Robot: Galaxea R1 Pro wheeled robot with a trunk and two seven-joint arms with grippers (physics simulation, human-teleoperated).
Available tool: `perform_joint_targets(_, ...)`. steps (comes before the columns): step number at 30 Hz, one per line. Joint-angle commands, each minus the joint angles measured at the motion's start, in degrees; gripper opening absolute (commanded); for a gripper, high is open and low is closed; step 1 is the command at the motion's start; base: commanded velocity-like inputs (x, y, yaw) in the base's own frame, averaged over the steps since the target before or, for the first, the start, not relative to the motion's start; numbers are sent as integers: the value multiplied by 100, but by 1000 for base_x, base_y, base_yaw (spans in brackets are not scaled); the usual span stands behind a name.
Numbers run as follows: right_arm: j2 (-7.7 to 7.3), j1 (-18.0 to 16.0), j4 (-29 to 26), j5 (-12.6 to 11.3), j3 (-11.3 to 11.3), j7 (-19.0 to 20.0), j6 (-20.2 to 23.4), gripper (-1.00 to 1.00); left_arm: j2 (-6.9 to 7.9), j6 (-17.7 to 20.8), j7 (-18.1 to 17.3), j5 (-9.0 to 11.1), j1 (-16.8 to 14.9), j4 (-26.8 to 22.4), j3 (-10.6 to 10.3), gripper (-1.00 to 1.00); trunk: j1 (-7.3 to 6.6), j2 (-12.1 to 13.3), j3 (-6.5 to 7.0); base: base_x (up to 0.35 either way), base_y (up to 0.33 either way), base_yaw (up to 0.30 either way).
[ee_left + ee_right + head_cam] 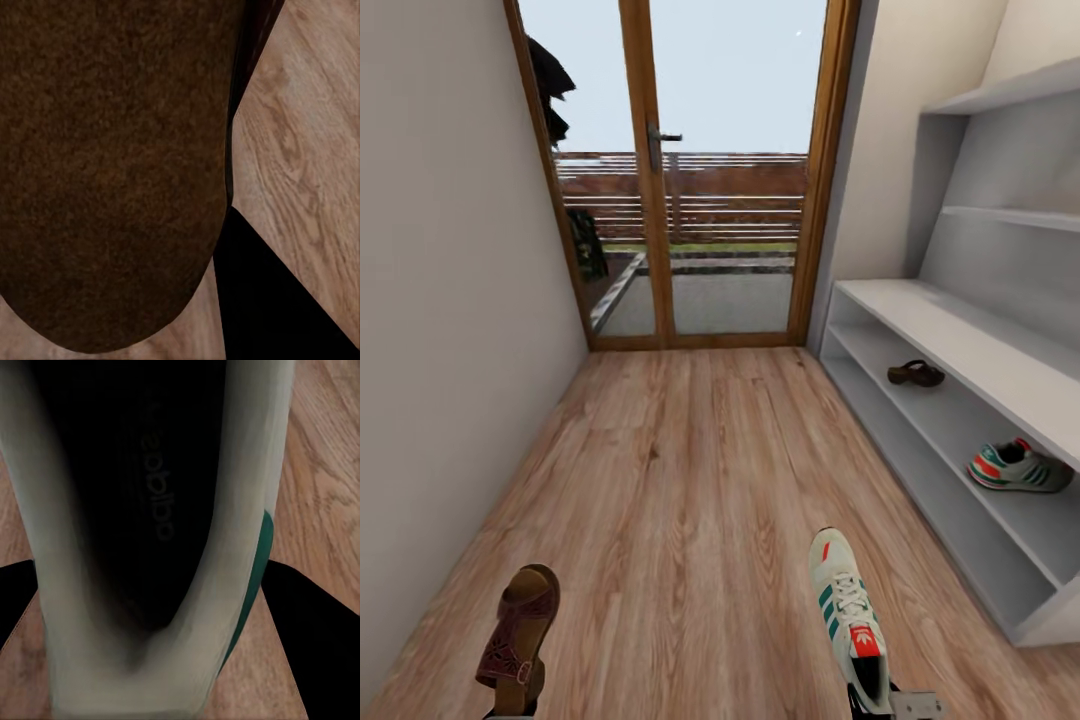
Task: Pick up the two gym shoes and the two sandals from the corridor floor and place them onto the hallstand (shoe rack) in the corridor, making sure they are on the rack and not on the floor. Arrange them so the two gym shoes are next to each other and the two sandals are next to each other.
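Carrying one shoe per arm, the robot faces the glass door: left gripper (pixel 510 712) clamps a sandal (pixel 520 625) at seven o'clock, right gripper (pixel 890 705) a gym shoe (pixel 847 615) at five, apparently to join their mates (pixel 917 374) (pixel 1017 467) on the hallstand (pixel 960 345) at two o'clock.

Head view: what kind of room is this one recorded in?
Most likely a home entrance corridor: a narrow wood-plank floor runs to a glazed door opening on a fenced yard, and a grey shoe rack along the wall holds a sandal and a sneaker.
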Motion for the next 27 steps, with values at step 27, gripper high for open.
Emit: perform_joint_targets(27, -8, -4, -6, -39, 47, -28, -21, -100, -6, -3, -42, -13, -5, -1, 171, -100, 2, -2, -5, 339, 0, 0)
